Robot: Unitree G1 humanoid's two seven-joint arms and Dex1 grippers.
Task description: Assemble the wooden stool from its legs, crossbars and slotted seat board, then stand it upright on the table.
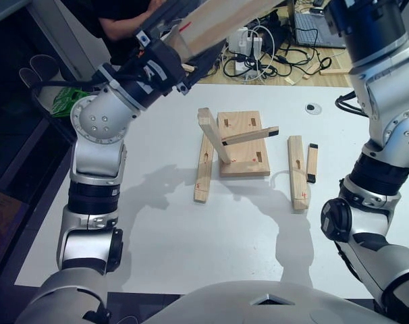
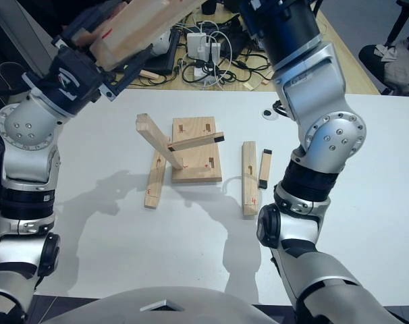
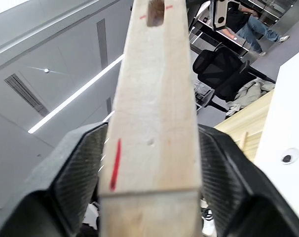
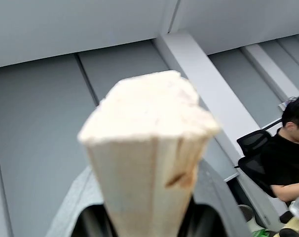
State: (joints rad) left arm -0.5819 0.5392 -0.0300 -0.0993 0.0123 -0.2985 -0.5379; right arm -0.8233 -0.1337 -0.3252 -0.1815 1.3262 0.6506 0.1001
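Left pincer (image 3: 152, 165) clamps slotted leg (image 3: 157, 89); right pincer (image 4: 147, 219) grips wooden piece (image 4: 144, 128).

Bare pale wood here, matt, no varnish: the leg (image 3: 157, 123) in my left pincer (image 3: 154, 197) looks sanded smooth, the wood piece (image 4: 149, 148) in my right pincer (image 4: 144, 219) has a rough chipped end. The pads (image 3: 80, 173) are black, weave-textured, slightly shiny. Bench (image 1: 191, 256) is smooth matt white.

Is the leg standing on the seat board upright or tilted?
Tilted. The leg leans toward the robot's left from the seat board, its top past the board's edge; a crossbar juts from its side.
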